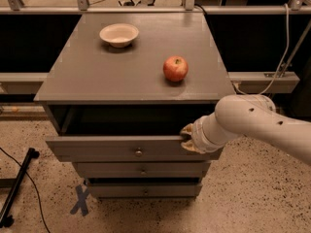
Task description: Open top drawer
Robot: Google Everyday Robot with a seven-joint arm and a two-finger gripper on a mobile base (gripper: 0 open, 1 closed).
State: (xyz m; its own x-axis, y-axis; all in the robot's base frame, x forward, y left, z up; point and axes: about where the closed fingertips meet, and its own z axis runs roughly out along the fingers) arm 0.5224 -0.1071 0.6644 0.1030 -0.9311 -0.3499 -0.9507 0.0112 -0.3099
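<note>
At the right end of the part-open top drawer (pixel 112 149), the pincer (pixel 186 138) is open at its front edge.

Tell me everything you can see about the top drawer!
The top drawer is the widest of three, grey and wooden-looking, with a flat front and one small round metal knob in the middle. It is pulled partly out of the cabinet, and its inside looks dark. The gripper sits on the front's top edge, near the right end.

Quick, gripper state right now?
Gripper: at the right end of the top drawer's front edge; partly open; whether it is still moving cannot be told.
</note>
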